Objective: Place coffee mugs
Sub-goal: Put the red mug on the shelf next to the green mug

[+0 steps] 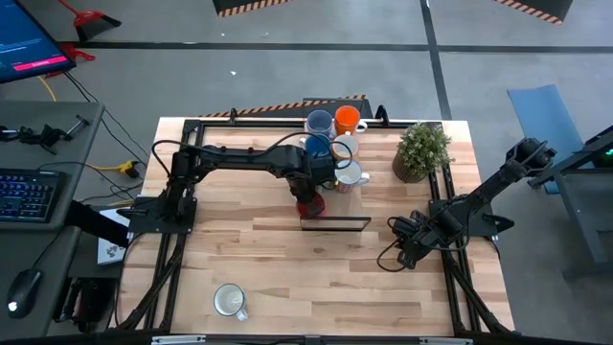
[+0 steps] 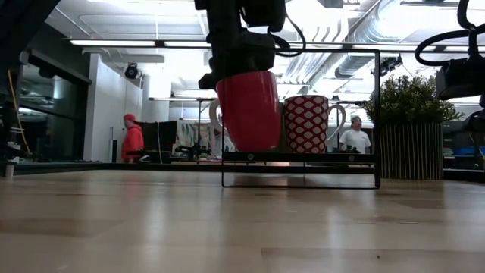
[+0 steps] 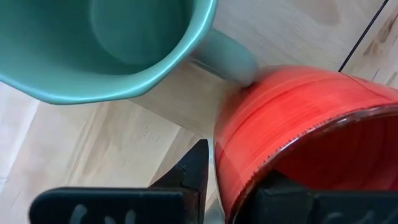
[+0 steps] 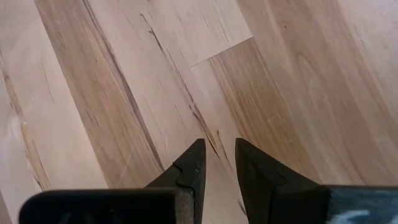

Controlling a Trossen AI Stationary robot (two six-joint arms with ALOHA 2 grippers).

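Your left gripper [image 3: 233,186] has its fingers on the red mug's [image 3: 298,124] rim at the rack [image 1: 335,222]; grip firmness unclear. Your right gripper [image 4: 216,163] is slightly open, empty.

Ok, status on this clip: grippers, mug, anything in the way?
Left gripper clamped on red mug rim, at the black rack. Right gripper idle over bare table, nothing held. Green mug touching the red one.

One light blue mug [image 1: 319,123], one orange mug [image 1: 347,118], one red mug [image 1: 309,205], one green mug [image 3: 93,50], three white mugs [image 1: 230,301], one potted plant [image 1: 421,149].
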